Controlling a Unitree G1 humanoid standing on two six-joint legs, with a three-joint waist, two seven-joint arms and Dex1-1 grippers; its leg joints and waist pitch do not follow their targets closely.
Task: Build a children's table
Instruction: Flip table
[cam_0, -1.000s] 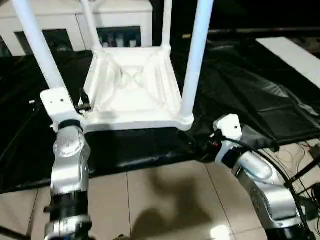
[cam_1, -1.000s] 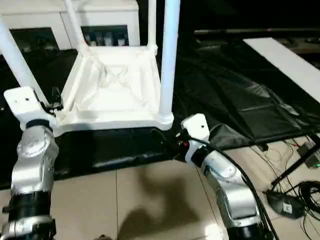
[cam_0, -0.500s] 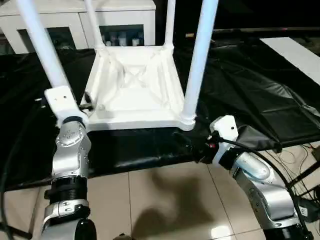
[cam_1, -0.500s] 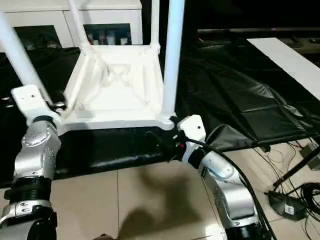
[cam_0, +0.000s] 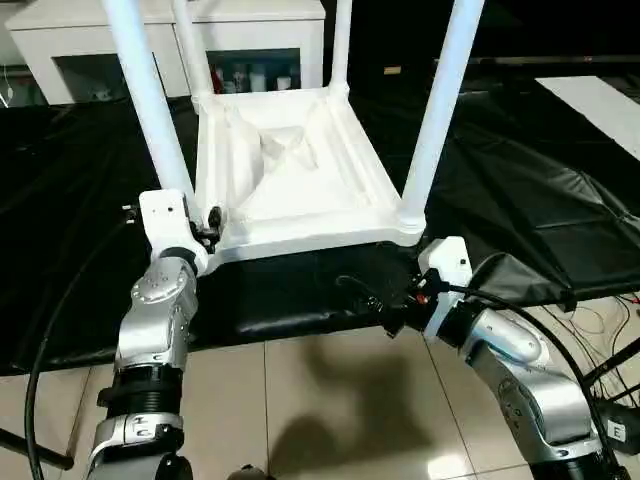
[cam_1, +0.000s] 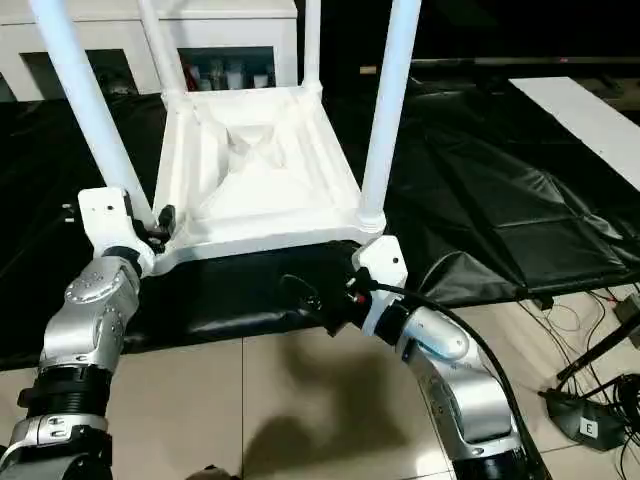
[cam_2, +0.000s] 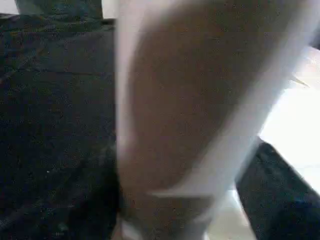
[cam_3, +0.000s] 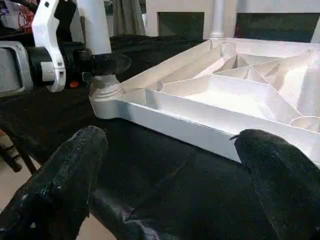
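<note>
I had the white ribbed plastic tabletop (cam_0: 295, 170) upside down on the black sheet (cam_0: 520, 170), four white tube legs socketed. My left gripper (cam_0: 205, 228) straddled the near-left leg (cam_0: 150, 100); its grip I couldn't judge. Right gripper (cam_3: 175, 165) gaped empty before the rim. Next, I reckoned, seating that leg firmly.

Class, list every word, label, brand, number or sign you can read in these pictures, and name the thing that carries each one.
"E": on a small white tag on the floor among the cables, near the picture's right edge.
Items on the cabinet shelf behind the upturned children's table: too small and blurred to read.
Nothing else bears readable text.
</note>
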